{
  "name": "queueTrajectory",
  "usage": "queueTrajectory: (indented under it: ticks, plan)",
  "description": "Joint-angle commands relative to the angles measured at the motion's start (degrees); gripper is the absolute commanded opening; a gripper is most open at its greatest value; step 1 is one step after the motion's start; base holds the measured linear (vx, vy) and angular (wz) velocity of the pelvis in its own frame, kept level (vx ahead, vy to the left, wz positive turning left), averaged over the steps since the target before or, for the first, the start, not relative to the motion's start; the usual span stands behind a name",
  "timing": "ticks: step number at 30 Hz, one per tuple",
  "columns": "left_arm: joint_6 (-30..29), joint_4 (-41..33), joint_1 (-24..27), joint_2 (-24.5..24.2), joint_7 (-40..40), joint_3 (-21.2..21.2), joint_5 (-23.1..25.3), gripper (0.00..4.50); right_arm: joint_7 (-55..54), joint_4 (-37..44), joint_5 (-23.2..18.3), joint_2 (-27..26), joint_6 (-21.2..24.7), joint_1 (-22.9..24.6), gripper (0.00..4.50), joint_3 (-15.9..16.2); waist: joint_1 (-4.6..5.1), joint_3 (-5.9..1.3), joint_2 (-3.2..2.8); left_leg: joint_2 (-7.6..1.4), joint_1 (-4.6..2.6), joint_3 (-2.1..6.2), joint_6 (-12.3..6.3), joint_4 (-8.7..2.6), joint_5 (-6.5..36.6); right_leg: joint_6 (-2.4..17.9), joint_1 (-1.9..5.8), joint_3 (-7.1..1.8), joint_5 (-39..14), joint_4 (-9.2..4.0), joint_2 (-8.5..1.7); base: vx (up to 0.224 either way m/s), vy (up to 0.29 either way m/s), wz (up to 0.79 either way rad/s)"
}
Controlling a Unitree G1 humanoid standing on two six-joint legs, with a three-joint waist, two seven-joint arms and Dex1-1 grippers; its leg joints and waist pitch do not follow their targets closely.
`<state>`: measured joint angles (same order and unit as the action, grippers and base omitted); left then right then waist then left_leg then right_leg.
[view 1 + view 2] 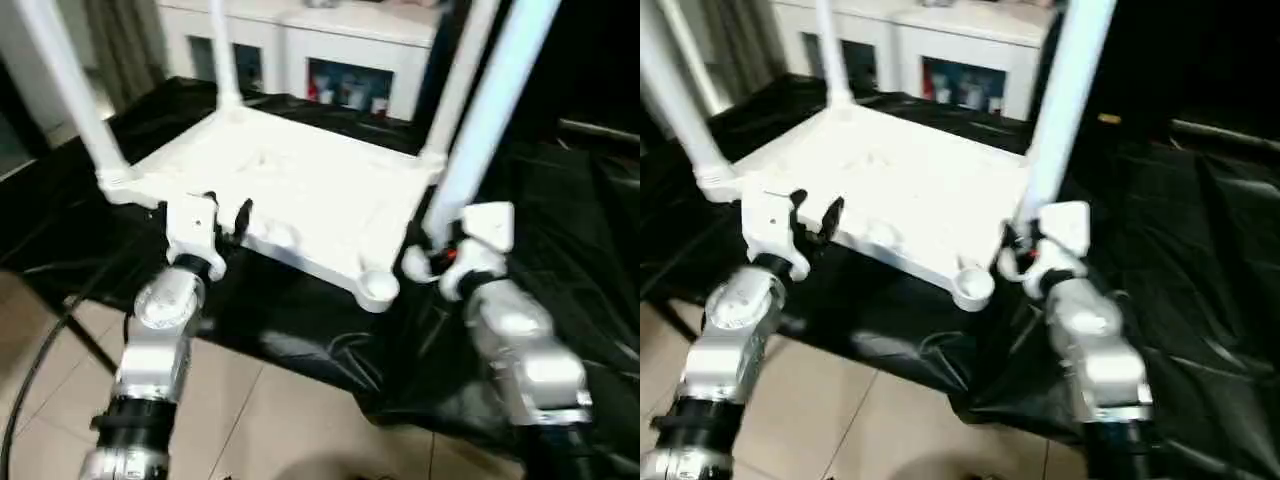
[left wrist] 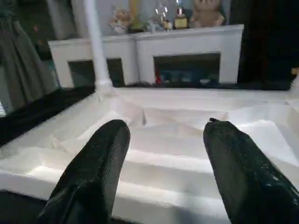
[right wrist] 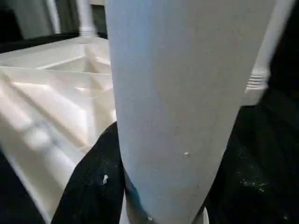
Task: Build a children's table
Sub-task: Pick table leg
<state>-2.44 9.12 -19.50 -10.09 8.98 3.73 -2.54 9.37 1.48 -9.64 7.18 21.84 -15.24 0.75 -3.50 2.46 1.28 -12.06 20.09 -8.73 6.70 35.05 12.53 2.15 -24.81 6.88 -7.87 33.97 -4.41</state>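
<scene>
The children's table lies upside down on a black cloth, its ribbed white top (image 1: 290,180) facing up. Three white legs stand in corner sockets: near left (image 1: 70,90), far left (image 1: 222,60) and far right (image 1: 458,90). The near right socket (image 1: 378,288) holds nothing. My right gripper (image 1: 437,250) is shut on a fourth leg (image 1: 485,110), which leans up and right, its lower end just right of that socket. In the right wrist view this leg (image 3: 177,102) sits between the black fingers (image 3: 93,186). My left gripper (image 1: 226,208) is open at the top's near edge, holding nothing.
The black cloth (image 1: 560,230) covers a low platform and hangs over its front edge onto tiled floor (image 1: 270,420). A white cabinet with glass doors (image 1: 340,50) stands behind. A black cable (image 1: 40,350) hangs in the air at the left.
</scene>
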Motion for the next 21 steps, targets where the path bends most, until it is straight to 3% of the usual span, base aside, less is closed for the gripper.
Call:
queueTrajectory:
  ticks: [1,3,4,5,6,7,8,9,10,11,12,15,16,17,18,19,20,21]
  plan:
    - [-2.3,-2.2,0.8,0.3,-2.0,0.2,1.0,3.01,1.1,-0.3,-0.1,-0.1,-1.7,0.5,1.88,0.9,0.38,-3.32,0.31,-0.31,-0.49,-0.44,-2.85,-4.44,15.5,-1.6,4.02,-1.88,-31.0,-5.5,-2.49,0.0,0.0,0.0]
    - [-2.9,-3.0,1.3,0.6,-2.1,0.8,0.9,3.01,1.7,-0.5,-0.3,-0.4,-2.0,0.6,1.88,1.2,0.76,-3.02,0.23,-0.09,-1.4,-0.31,-2.98,-4.6,20.5,-2.9,4.22,-1.31,-37.0,-6.28,-2.4,0.0,0.0,0.0]
    - [-3.2,-3.9,1.8,0.5,-2.2,1.0,1.1,3.01,1.9,-0.9,-0.1,-0.4,-2.1,0.7,1.88,1.3,1.12,-2.58,0.52,0.02,-2.57,-0.4,-3.31,-4.69,23.5,-3.4,4.08,-0.79,-40.2,-7.09,-2.18,0.0,0.0,0.0]
    - [-3.2,-4.0,1.9,0.5,-2.3,1.0,1.1,3.01,1.9,-0.9,-0.1,-0.4,-2.1,0.7,1.88,1.3,1.28,-2.46,0.33,0.1,-3.2,-0.37,-3.51,-4.51,24.9,-3.8,3.91,-0.31,-41.9,-7.46,-2.01,0.0,0.0,0.0]
    - [-3.8,-4.9,2.4,0.4,-2.5,1.1,1.1,3.01,2.2,-1.6,0.2,-0.2,-2.6,0.5,1.88,1.4,1.92,-2.44,0.24,-0.03,-4.49,-0.16,-3.93,-4.71,27.5,-4.0,4.58,0.61,-43.4,-8.35,-2.06,0.0,0.0,0.0]
    - [-4.5,-5.6,2.7,0.4,-2.8,1.2,1.1,3.01,2.2,-2.1,0.1,-0.2,-2.8,0.3,1.88,1.2,2.13,-2.32,0.06,-0.24,-4.8,0.02,-4.13,-4.9,28.4,-3.6,4.67,0.78,-43.2,-8.35,-2.03,0.0,0.0,0.0]
    - [-4.5,-5.6,2.7,0.4,-2.8,1.2,1.1,3.01,2.2,-2.1,0.1,-0.2,-2.8,0.3,1.88,1.2,2.13,-2.32,0.06,-0.24,-4.8,0.02,-4.13,-4.9,28.4,-3.6,4.67,0.78,-43.2,-8.35,-2.03,0.0,0.0,0.0]
    - [-4.9,-6.1,3.0,0.3,-2.9,1.2,1.1,3.01,2.2,-2.4,0.2,-0.3,-2.8,0.1,1.88,1.2,2.86,-1.97,-0.28,-1.38,-5.11,0.7,-4.34,-5.63,31.9,-3.0,5.61,1.69,-41.8,-8.11,-2.2,0.0,0.0,0.0]
    - [-5.3,-6.8,3.3,0.3,-2.9,1.0,1.0,3.01,2.3,-2.7,0.2,-0.3,-2.8,0.0,1.88,1.1,3.08,-1.96,-0.06,-1.6,-5.23,0.77,-4.32,-5.8,32.9,-2.8,5.78,1.69,-41.6,-7.83,-2.25,0.077,0.012,-0.17]
    - [-6.0,-7.8,3.8,0.1,-3.0,0.8,1.0,3.01,2.6,-3.3,0.3,-0.4,-3.0,-0.2,1.88,1.1,3.2,-2.4,-0.02,-1.42,-5.23,0.73,-3.78,-5.99,31.7,-1.4,6.61,1.0,-40.3,-7.25,-2.94,0.062,0.002,-0.13]
    - [-6.5,-8.5,4.1,0.1,-3.0,0.7,0.9,3.01,2.8,-3.5,0.4,-0.5,-3.2,-0.2,1.88,1.3,3.17,-2.56,0.15,-0.93,-5.22,0.36,-3.91,-5.96,29.6,0.3,6.91,0.44,-39.8,-7.24,-3.32,0.066,0.015,-0.09]
    - [-7.0,-9.1,4.4,-0.2,-2.5,0.6,1.0,3.01,2.6,-3.9,0.3,-0.8,-3.7,0.1,1.88,1.3,3.03,-2.75,0.4,-0.26,-4.6,-0.31,-4.85,-6.02,24.1,3.3,7.97,-0.58,-38.7,-6.92,-3.43,0.073,0.018,-0.04]
    - [-7.1,-9.2,4.5,-0.2,-2.4,0.6,1.1,3.01,2.6,-3.9,0.2,-1.0,-3.8,0.2,1.88,1.2,2.71,-3.06,0.08,-0.16,-4.32,-0.49,-5.16,-6.21,20.9,4.9,8.7,-1.13,-36.3,-6.59,-3.48,0.097,0.007,-0.02]
    - [-7.4,-9.4,4.5,-0.3,-2.3,0.6,1.2,3.01,2.6,-3.9,0.0,-1.2,-3.7,0.3,1.88,1.1,2.5,-3.61,-0.17,-0.19,-4.48,-0.66,-5.84,-6.46,17.4,7.6,9.12,-1.52,-30.9,-5.74,-3.23,0.097,0.007,-0.02]
    - [-7.8,-9.7,4.6,-0.4,-2.1,0.6,1.1,3.01,2.4,-3.7,0.1,-1.3,-3.4,0.5,1.88,1.3,2.93,-3.92,-1.18,-1.44,-9.01,-1.86,-3.97,-7.07,17.5,11.0,6.37,-2.79,-25.8,-4.96,-1.53,0.164,-0.004,0.01]
    - [-7.8,-9.7,4.6,-0.4,-2.1,0.6,1.1,3.01,2.4,-3.7,0.1,-1.3,-3.4,0.5,1.88,1.3,2.99,-3.84,-0.42,-1.98,-10.09,-1.66,-2.31,-7.67,17.5,13.0,5.74,-2.7,-20.5,-3.17,-1.0,0.109,-0.006,0.01]
    - [-7.9,-9.8,4.6,-0.5,-2.1,0.6,1.1,3.01,2.5,-3.7,-0.1,-1.4,-3.8,0.7,1.88,1.2,3.08,-3.15,0.49,-1.99,-8.95,-1.55,-2.08,-8.0,17.2,14.4,6.16,-2.75,-17.1,-2.2,-0.79,0.173,-0.036,-0.26]
    - [-8.1,-10.0,4.5,-0.8,-1.6,0.3,1.0,3.01,2.6,-3.2,0.4,-1.3,-4.4,1.1,1.88,1.7,1.24,-3.18,1.49,2.97,-3.6,-2.88,-4.71,-4.86,15.9,17.5,12.22,-6.21,-16.8,-3.4,-2.12,0.107,-0.013,-0.32]
